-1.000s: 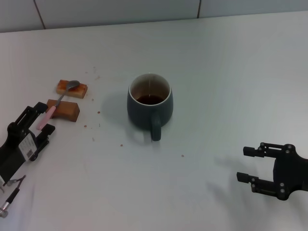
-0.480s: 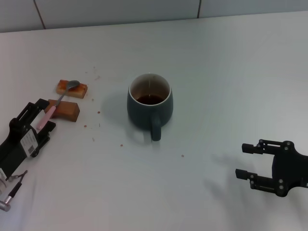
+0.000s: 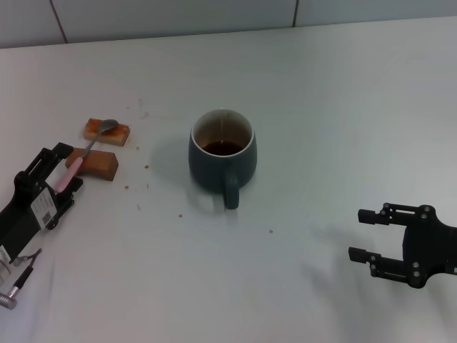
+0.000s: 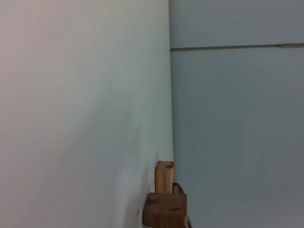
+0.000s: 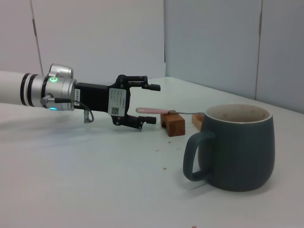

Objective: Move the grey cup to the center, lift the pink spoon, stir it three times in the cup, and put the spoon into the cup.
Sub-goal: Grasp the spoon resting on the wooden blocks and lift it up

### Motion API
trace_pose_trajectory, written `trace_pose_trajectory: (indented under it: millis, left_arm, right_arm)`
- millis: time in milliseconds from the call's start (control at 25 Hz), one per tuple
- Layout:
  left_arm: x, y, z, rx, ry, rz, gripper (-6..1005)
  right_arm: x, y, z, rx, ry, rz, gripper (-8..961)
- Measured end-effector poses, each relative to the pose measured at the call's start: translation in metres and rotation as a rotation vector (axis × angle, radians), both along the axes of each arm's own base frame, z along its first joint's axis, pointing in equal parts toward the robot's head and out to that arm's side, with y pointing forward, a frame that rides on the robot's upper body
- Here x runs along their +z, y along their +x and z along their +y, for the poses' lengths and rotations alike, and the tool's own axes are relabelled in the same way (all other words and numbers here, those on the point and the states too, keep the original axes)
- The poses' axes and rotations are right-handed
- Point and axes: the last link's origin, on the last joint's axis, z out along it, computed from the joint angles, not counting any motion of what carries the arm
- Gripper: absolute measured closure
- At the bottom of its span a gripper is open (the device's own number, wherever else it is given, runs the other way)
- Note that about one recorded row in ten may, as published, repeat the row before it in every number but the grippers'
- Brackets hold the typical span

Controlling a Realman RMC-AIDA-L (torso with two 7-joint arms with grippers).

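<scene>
Fingers of my right gripper [image 3: 365, 233] are spread, holding nothing, low over the table [image 3: 321, 107]. Ahead of them and well apart stands the cup [image 3: 222, 158], handle toward me. My left gripper [image 3: 62, 166] is parted too, its fingers on either side of the spoon's [image 3: 80, 158] pink handle end; the spoon lies across two blocks [image 3: 100, 148] beyond.

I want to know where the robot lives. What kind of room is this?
Probably a robot test room, not a real kitchen: a plain white table against bare panelled walls, with only the grey cup, the pink spoon propped on wooden blocks, and two black grippers.
</scene>
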Motion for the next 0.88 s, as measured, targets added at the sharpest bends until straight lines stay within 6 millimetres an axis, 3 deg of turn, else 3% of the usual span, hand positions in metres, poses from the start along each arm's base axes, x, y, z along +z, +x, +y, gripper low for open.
trace_pose_trajectory:
  millis: [360, 600, 680, 880]
  left_arm:
    - [-0.0025, -0.0015, 0.0001, 0.026, -0.005, -0.012, 273]
    - [-0.0032, -0.0019, 0.0003, 0.031, -0.008, -0.013, 467]
    - [-0.0036, -0.002, 0.0003, 0.033, -0.009, -0.013, 627]
    - [-0.0063, -0.0017, -0.0006, 0.042, -0.016, -0.02, 624]
  right_arm:
    - [0.0001, -0.001, 0.0015, 0.003, 0.0, 0.0, 327]
    - [0.0001, -0.001, 0.0015, 0.004, 0.0, 0.0, 327]
    - [0.0001, -0.001, 0.0015, 0.003, 0.0, 0.0, 327]
    - [0.0001, -0.0009, 0.0013, 0.003, 0.0, 0.0, 327]
